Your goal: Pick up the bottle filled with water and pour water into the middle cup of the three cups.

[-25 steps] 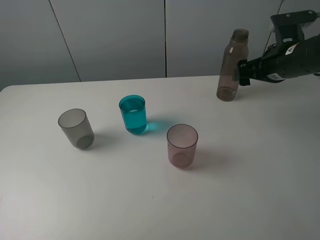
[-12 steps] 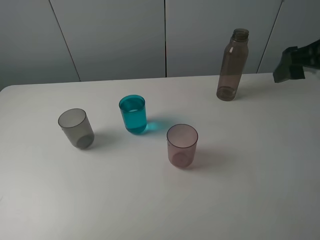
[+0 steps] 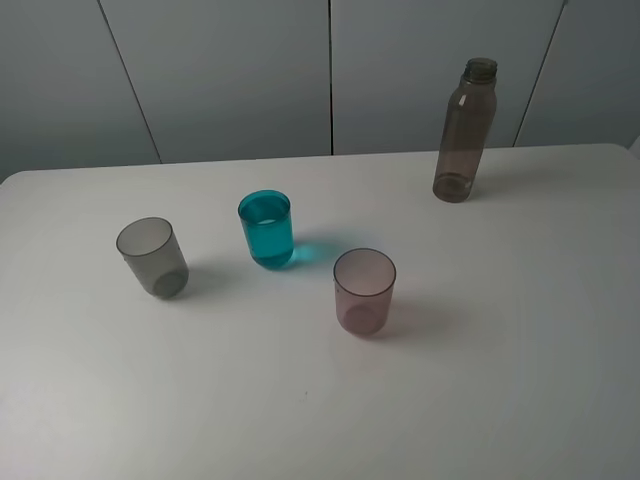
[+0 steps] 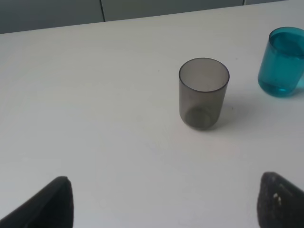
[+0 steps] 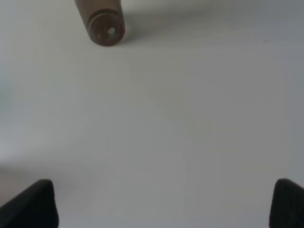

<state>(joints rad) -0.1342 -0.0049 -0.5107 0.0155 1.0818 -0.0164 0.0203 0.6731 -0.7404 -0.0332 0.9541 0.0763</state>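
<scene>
The smoky brown-grey bottle (image 3: pixel 465 130) stands upright at the back right of the white table, with nothing holding it. Its base also shows in the right wrist view (image 5: pixel 102 21). The three cups stand in a row: smoky grey (image 3: pixel 152 257), teal (image 3: pixel 266 228) in the middle and holding liquid, and pinkish-mauve (image 3: pixel 364 290). Neither arm shows in the exterior high view. My right gripper (image 5: pixel 159 209) is open and empty, well back from the bottle. My left gripper (image 4: pixel 166 206) is open and empty, short of the grey cup (image 4: pixel 204 92) and the teal cup (image 4: pixel 283 61).
The white table (image 3: pixel 500 350) runs back to a grey panelled wall (image 3: pixel 240 70) behind it. The bottle stands near the table's back edge.
My right gripper, which was on the bottle a second ago, let go of it and drew back to the right, out of the exterior high view. The bottle and cups stayed put.
</scene>
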